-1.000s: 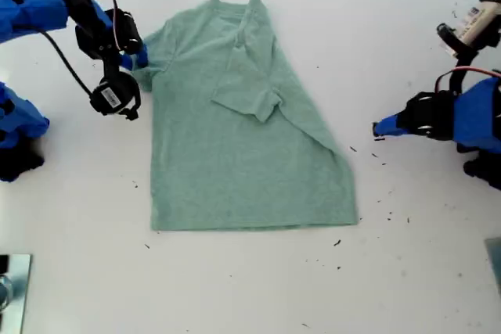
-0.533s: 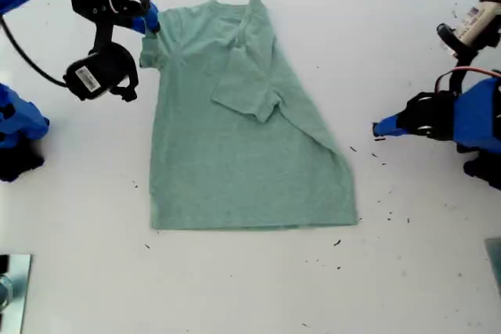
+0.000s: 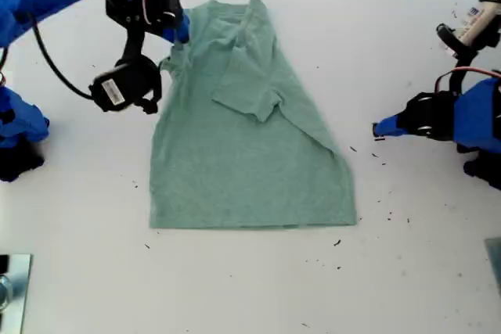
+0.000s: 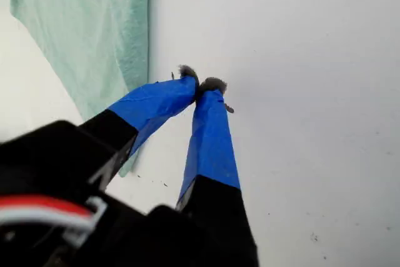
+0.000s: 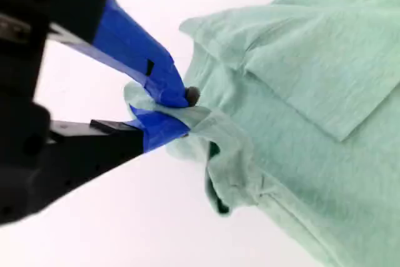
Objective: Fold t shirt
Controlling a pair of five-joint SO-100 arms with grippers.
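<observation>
Second wrist view: my second end effector clamps the t shirt sleeve; body lies ahead. My first end effector clenched empty, shirt beside it.

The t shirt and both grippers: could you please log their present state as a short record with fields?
t shirt: lies on the white table, one side folded over the middle, one sleeve lifted
second gripper: shut on that sleeve, at the exterior view's upper left
first gripper: shut, holding nothing, over bare table at the exterior view's right
</observation>
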